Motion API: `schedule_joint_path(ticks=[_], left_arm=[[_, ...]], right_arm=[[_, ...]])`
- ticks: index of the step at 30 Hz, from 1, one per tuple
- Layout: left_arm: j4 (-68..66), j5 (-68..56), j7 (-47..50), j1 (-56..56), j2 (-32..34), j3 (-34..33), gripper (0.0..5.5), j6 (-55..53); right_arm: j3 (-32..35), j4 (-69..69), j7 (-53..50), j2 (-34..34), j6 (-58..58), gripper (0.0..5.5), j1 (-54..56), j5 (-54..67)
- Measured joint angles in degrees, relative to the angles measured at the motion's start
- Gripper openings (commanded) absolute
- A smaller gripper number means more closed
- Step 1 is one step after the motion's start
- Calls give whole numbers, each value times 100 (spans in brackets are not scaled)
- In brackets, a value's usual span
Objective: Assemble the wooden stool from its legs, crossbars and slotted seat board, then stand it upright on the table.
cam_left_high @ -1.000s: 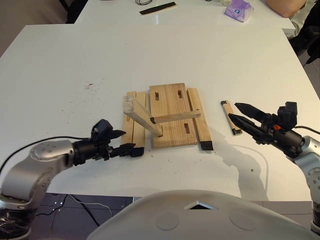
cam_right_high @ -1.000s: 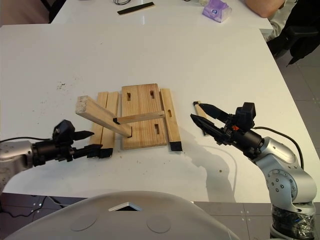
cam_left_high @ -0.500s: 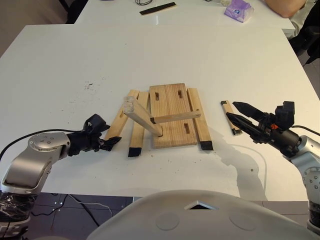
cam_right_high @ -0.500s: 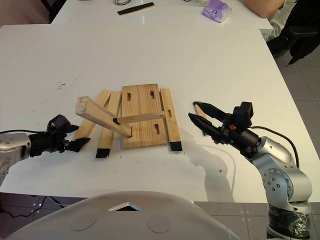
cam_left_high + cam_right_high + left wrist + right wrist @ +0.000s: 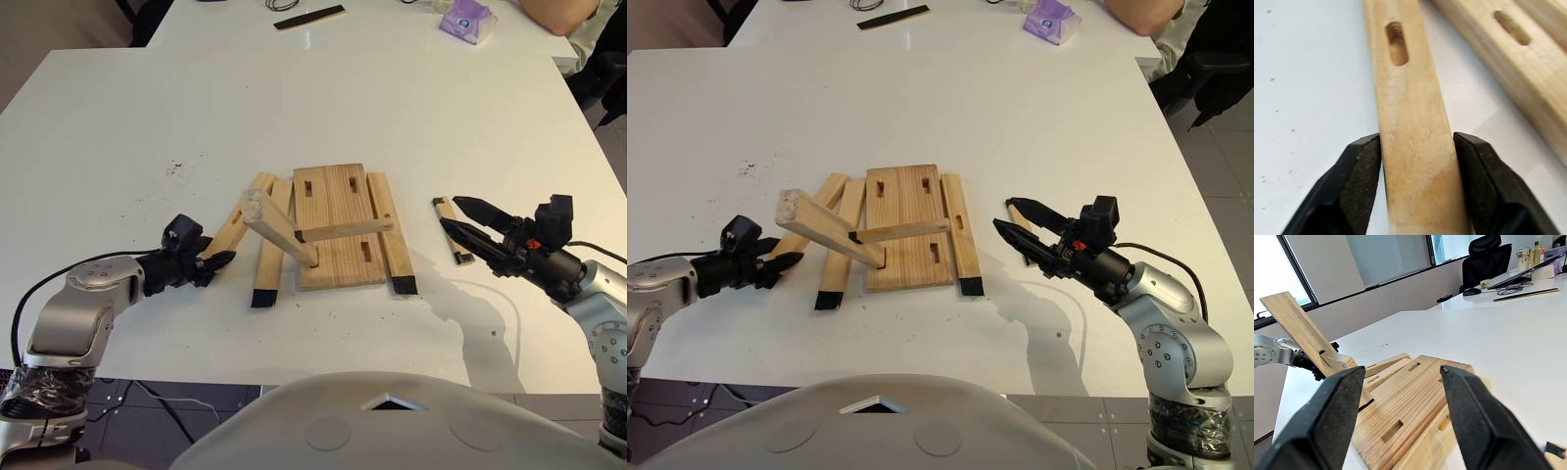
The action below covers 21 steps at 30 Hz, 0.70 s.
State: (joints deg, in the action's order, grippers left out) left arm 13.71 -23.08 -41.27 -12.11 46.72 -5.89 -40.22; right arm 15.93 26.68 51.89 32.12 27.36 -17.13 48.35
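One leg [image 5: 277, 231] stands tilted in the slotted seat board [image 5: 338, 225], which lies flat mid-table [image 5: 147, 117]. A crossbar [image 5: 348, 230] joins that leg. The left gripper [image 5: 217, 262] clamps the near end of the outermost loose leg [image 5: 235, 223]. The right gripper [image 5: 452, 212] hovers with its fingers spread by a short crossbar [image 5: 452, 235].

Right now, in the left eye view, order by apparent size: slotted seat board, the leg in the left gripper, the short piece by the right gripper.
1. slotted seat board
2. leg in the left gripper
3. short piece by the right gripper
Similar depth; ranking holds.
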Motion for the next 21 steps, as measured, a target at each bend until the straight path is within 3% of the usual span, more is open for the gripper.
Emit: schedule_joint_path(ticks=[6, 10, 15, 21], left_arm=[[-136, 180, -68, 112, -38, 161, 200, 355], [-372, 101, -4, 285, -409, 40, 200, 545], [-770, -81, 545, 1072, -1006, -605, 200, 953], [277, -1620, 782, 2172, -1528, -1358, 200, 765]], right_arm=[[-2, -41, -14, 1, -1, 281, 73, -20], [65, -102, -100, 1, 23, 281, 257, 110], [512, -376, -447, -4, 214, 281, 799, 668], [719, -537, -769, 114, 648, 281, 1567, 1408]])
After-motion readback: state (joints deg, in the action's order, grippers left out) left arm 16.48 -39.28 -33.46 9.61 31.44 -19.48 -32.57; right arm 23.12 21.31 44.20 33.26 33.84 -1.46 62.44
